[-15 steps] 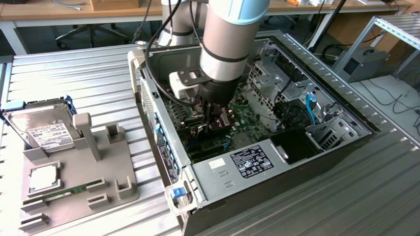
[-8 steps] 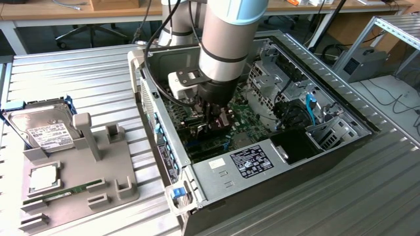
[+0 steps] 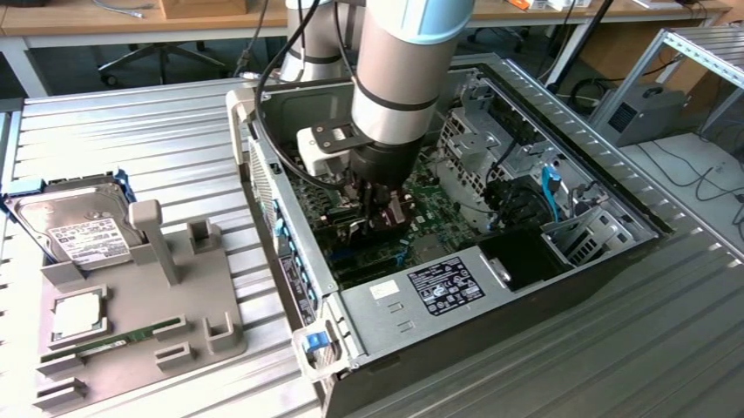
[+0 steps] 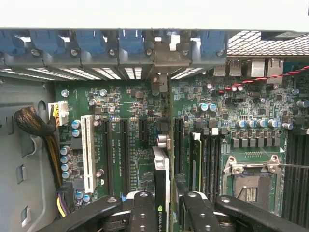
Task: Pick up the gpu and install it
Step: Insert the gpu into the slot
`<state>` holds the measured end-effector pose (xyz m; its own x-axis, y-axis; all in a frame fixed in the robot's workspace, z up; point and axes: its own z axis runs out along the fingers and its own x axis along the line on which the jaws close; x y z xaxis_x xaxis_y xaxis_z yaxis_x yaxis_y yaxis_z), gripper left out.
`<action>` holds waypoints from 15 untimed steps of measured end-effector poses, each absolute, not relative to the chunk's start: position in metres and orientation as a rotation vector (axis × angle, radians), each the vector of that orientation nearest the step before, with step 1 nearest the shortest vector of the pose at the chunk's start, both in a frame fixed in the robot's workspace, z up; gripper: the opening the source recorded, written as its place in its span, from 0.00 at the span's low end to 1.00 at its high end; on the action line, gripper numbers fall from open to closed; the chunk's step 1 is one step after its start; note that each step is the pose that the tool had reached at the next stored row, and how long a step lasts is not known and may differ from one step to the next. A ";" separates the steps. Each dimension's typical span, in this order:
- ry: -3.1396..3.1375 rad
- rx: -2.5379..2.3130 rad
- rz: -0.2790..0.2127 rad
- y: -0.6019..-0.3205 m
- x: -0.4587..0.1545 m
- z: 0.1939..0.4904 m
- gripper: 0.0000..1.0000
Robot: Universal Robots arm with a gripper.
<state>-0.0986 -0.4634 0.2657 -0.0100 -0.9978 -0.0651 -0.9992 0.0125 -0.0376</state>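
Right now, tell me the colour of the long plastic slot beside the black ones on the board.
White; the slot shows best in the wrist view.

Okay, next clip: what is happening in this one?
A single robot arm has reached down into an open computer case lying on the metal table. Its gripper is shut on the gpu, held edge-on over the green motherboard, in line with the expansion slots and the rear bracket openings. The card is not seated yet. On the exterior view's left, a grey parts tray holds a hard drive, a memory stick and a processor, all untouched.
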 end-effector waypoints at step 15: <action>2.183 -2.159 0.022 -0.463 -0.099 0.266 0.27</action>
